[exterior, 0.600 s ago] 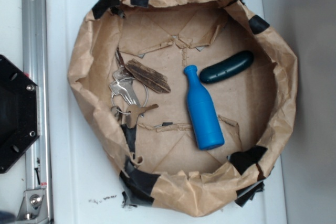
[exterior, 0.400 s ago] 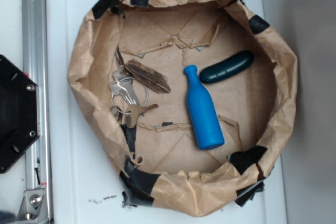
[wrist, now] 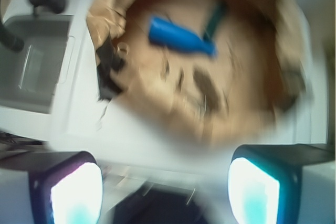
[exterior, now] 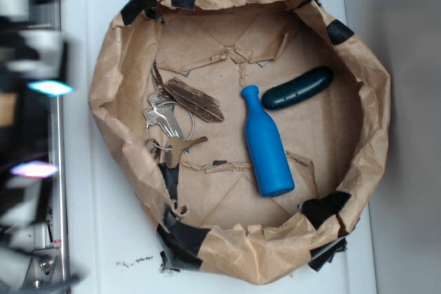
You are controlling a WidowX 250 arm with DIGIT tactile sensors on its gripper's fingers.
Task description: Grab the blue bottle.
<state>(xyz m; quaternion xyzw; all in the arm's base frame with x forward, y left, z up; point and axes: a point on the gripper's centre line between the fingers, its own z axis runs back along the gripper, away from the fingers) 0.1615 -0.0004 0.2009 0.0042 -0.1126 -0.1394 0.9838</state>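
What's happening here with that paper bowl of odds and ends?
A robot arm is blurring in at the left edge, its gripper open and holding nothing. It is after the blue bottle, which lies untouched in the brown paper basket, beside a dark green capsule and a bunch of keys.

Even, bright light in the exterior view; its left edge and the whole wrist view are motion-blurred.

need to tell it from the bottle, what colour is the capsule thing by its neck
Dark teal-green capsule, beside the bright blue bottle; clearest in the exterior view.
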